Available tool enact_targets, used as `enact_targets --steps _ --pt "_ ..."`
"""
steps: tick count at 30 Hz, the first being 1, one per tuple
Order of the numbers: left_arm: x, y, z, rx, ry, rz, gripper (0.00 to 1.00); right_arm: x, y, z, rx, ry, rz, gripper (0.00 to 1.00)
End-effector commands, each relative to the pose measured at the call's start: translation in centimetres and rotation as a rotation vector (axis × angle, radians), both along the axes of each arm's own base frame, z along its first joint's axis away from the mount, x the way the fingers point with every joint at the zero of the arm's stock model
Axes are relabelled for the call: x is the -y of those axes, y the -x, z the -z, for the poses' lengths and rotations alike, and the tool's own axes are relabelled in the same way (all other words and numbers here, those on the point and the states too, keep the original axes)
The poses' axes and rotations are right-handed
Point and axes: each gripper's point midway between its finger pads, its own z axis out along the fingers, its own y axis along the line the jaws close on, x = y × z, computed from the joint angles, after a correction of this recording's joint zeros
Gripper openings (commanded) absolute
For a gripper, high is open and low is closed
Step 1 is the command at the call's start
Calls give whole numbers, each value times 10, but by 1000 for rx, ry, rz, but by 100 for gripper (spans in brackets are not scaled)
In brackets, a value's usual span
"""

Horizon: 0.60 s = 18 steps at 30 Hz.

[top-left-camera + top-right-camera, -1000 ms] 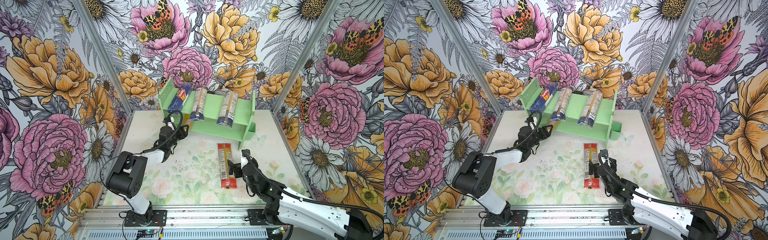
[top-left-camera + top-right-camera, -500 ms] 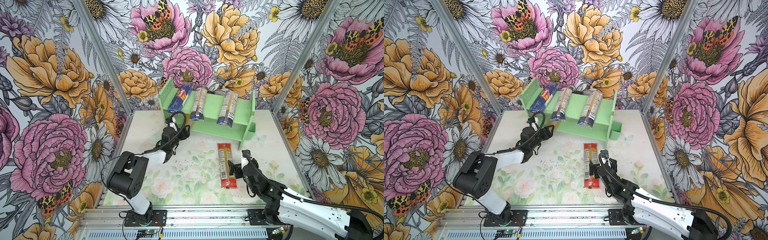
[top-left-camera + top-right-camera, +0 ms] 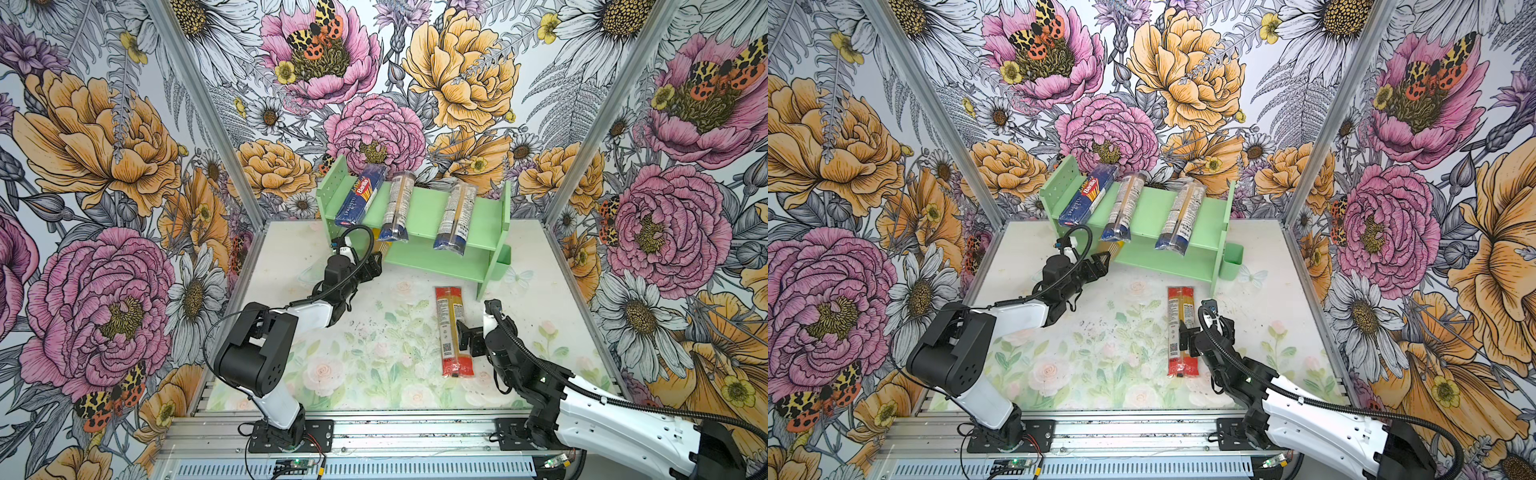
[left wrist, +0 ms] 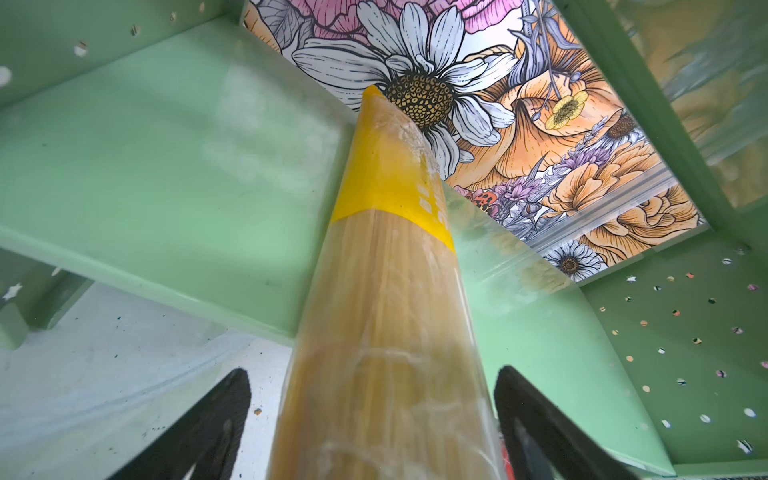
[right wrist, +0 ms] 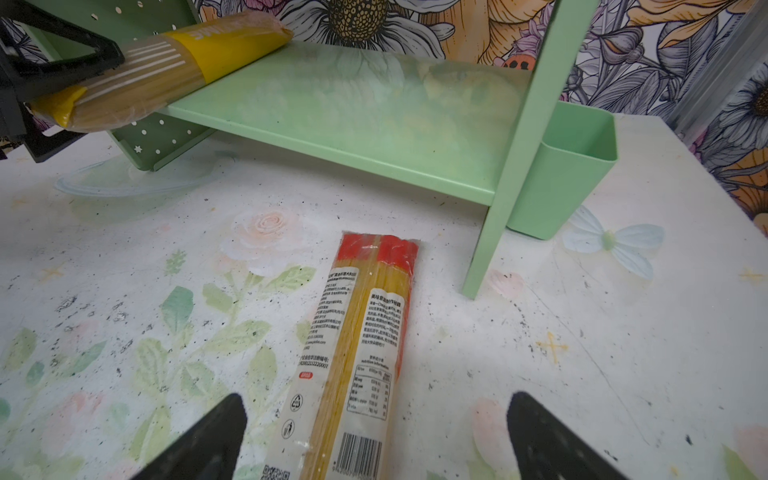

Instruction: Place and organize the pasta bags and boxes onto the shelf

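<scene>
**At the shelf's lower tier: left jaws wide about the yellow bag**

Start at the left gripper (image 4: 372, 372). Its jaws stand apart, with a black finger (image 4: 199, 428) on each side of the yellow spaghetti bag (image 4: 386, 291) and a clear gap on at least one side, so nothing is clamped. The bag's far end rests on the lower tier (image 5: 353, 112) of the mint-green shelf (image 3: 494, 216), at the tier's 9 o'clock end in both top views. Its near end overhangs the front edge toward 7 o'clock. It looks light, stiff lengthwise, brittle inside and slick in its film.

The right gripper (image 5: 376, 398), jaws wide, hovers well above the table near the red-ended spaghetti bag (image 5: 365, 345). That bag lies flat on the table (image 5: 582, 353) at about 5 o'clock from the shelf, running 12 to 6. I judge the best hold is across its narrow width near the middle, gently, so it balances and no strands snap.

On the upper tier lie a Barilla box (image 3: 359, 199), a navy-ended bag (image 3: 397, 208) and a second navy-ended bag (image 3: 455, 220).
</scene>
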Motion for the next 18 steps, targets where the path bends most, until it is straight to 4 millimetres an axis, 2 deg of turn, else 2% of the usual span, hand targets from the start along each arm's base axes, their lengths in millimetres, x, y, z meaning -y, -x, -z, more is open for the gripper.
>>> enact_targets --steps 1,3,11,18 --pt "-2 6 9 -9 -34 -7 96 0 -2 -3 -1 -9 6 100" --pt "-5 8 8 -3 -44 -11 99 0 -3 -4 -4 -13 15 100" --pt "-10 26 7 3 -94 -15 99 -8 -7 2 -50 12 5 99" --pt "-7 43 3 0 -183 1 99 -15 -9 9 -84 29 -9 100"
